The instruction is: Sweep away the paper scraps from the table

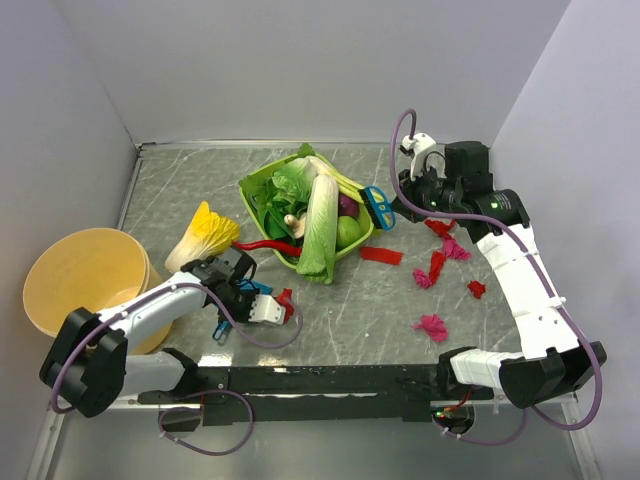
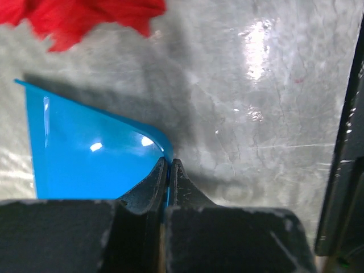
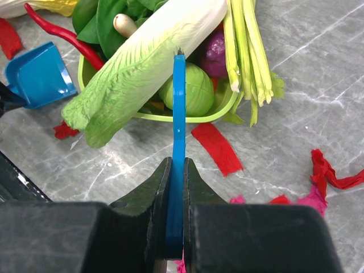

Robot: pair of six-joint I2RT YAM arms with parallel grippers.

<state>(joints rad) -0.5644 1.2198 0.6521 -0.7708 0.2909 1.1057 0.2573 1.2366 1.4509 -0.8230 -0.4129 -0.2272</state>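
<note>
Red and magenta paper scraps lie on the table (image 1: 200, 180): a flat red strip (image 1: 380, 254) (image 3: 216, 148), tufts (image 1: 452, 248) beside my right arm, a magenta one (image 1: 432, 326) nearer the front, and a red piece (image 1: 287, 300) (image 2: 85, 17) by the blue dustpan (image 1: 262, 289) (image 2: 85, 153) (image 3: 37, 74). My left gripper (image 1: 255, 292) (image 2: 169, 162) is shut on the dustpan's thin rim, low over the table. Over by the basket, my right gripper (image 1: 405, 205) (image 3: 176, 162) is shut on a blue brush (image 1: 378, 208) (image 3: 179, 102).
A green basket (image 1: 255, 190) (image 3: 170, 118) of vegetables stands mid-table, with a red chili (image 1: 265, 245) (image 3: 57, 31) hanging over its rim. A yellow cabbage (image 1: 205, 235) lies left of it. A tan bucket (image 1: 85, 275) sits at the left edge. White walls enclose the table.
</note>
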